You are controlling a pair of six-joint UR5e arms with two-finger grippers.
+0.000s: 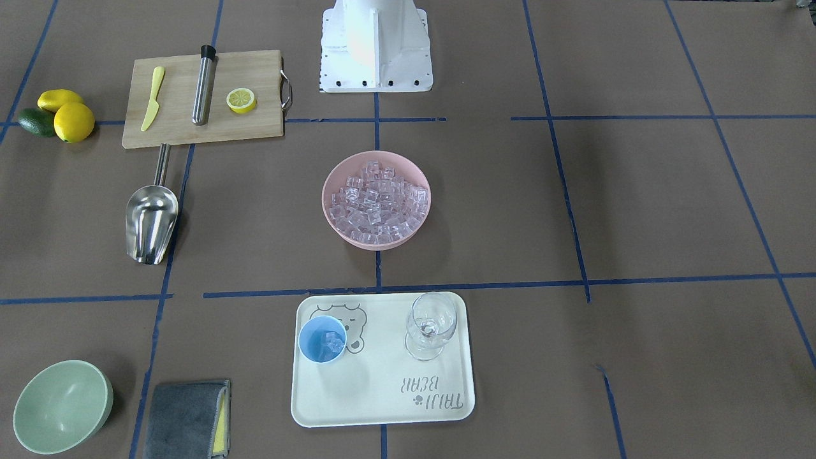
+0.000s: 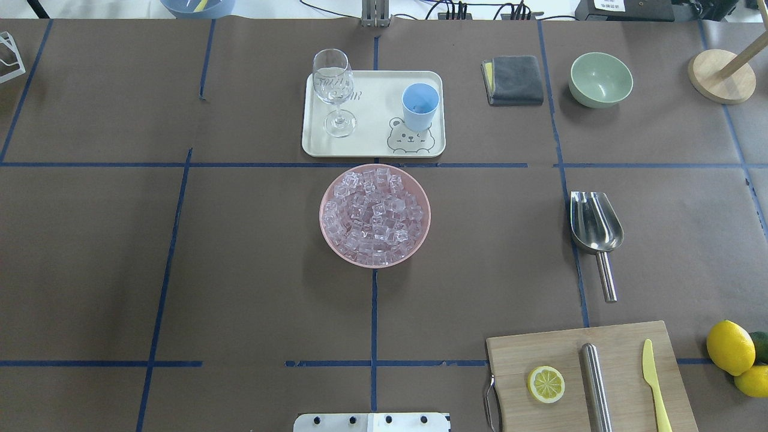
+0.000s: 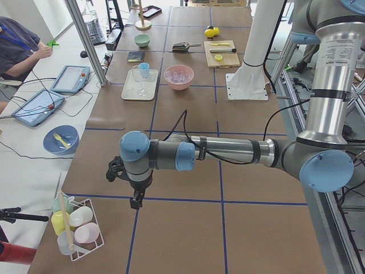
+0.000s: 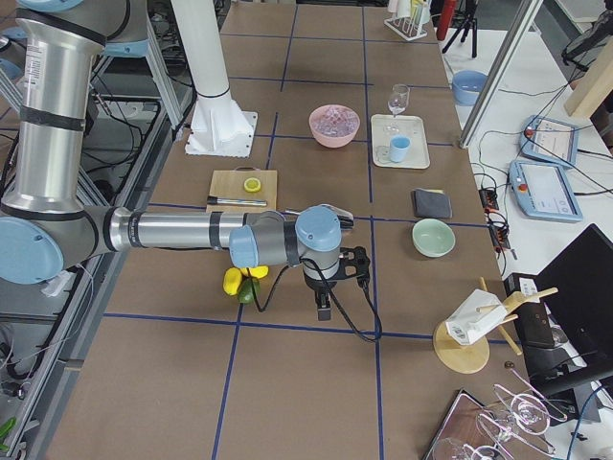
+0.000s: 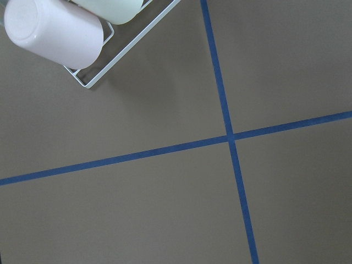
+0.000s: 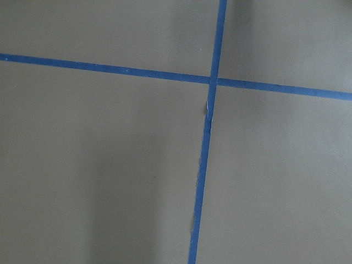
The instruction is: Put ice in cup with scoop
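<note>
The ice [image 1: 376, 203] fills a pink bowl [image 2: 329, 240] at the table's middle. The light-blue cup [image 1: 322, 339] stands on a cream tray [image 1: 382, 395] and holds a few ice cubes; it also shows in the overhead view [image 2: 420, 106]. The steel scoop [image 1: 150, 220] lies on the table, handle toward the cutting board, and also shows in the overhead view [image 2: 595, 231]. My left gripper [image 3: 137, 201] hangs over the table far from these things, near a cup rack. My right gripper [image 4: 325, 309] hangs over the table's other end. I cannot tell whether either is open or shut.
A wine glass [image 1: 432, 325] stands on the tray beside the cup. A cutting board [image 1: 204, 95] holds a steel cylinder, a yellow knife and a lemon half. Lemons [image 1: 67, 115], a green bowl [image 1: 62, 405] and a grey cloth [image 1: 187, 419] lie nearby. A wire rack of cups [image 5: 82, 38] stands by the left gripper.
</note>
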